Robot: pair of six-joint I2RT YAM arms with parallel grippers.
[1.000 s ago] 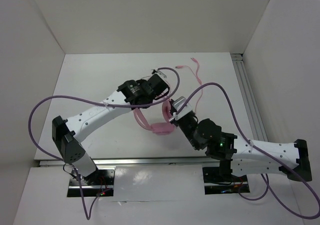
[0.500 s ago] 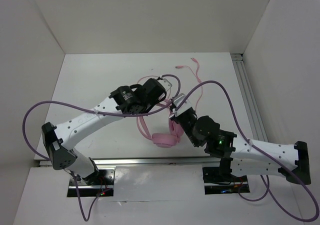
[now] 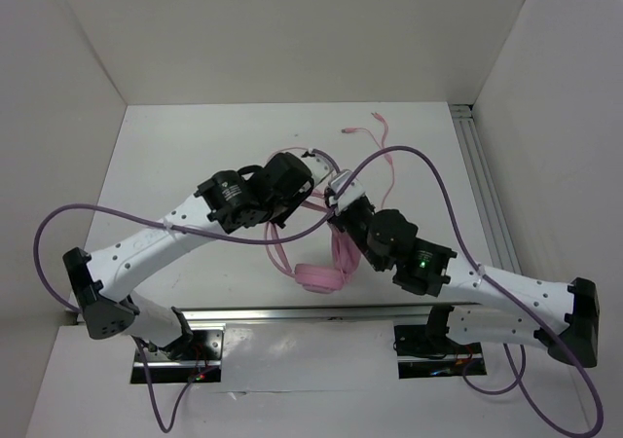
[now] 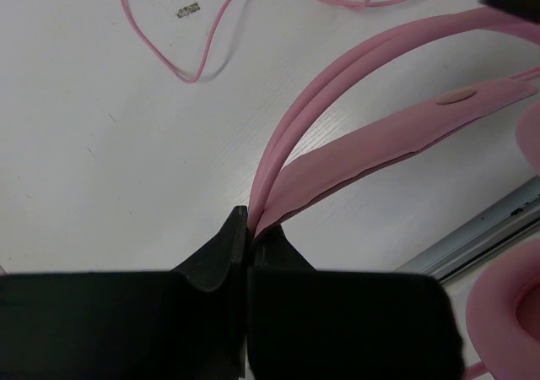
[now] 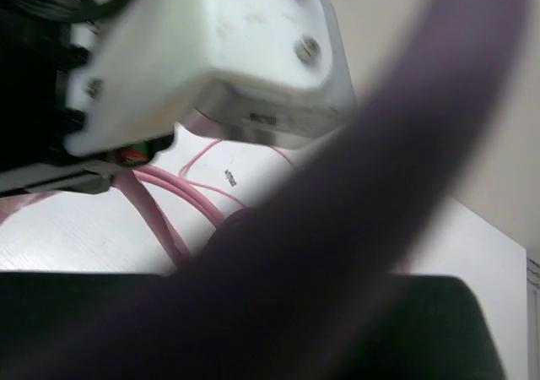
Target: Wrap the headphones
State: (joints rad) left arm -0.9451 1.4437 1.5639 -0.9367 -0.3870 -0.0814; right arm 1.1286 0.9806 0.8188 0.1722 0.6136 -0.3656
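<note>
The pink headphones hang in the air near the table's front edge, one ear cup point(image 3: 318, 278) lowest and the thin headband point(image 3: 277, 248) rising toward the arms. My left gripper point(image 3: 302, 187) is shut on the headband point(image 4: 380, 135), which comes out from between its fingertips point(image 4: 249, 219). A second ear cup point(image 4: 506, 304) shows at the lower right. The thin pink cord point(image 3: 386, 151) trails to the far side, ending in plugs point(image 3: 346, 128). My right gripper point(image 3: 336, 204) sits right beside the left one; a purple cable point(image 5: 354, 211) hides its jaws.
A thick purple cable point(image 3: 428, 180) arches over the right arm, another point(image 3: 58, 234) loops off the left arm. A metal rail point(image 3: 482, 185) runs along the right side and one point(image 3: 292, 313) along the front edge. White walls enclose the table.
The left arm has drawn the headphones toward the front edge, and the ear cup now hangs lower in view. The right gripper has barely moved, staying next to the left gripper.
</note>
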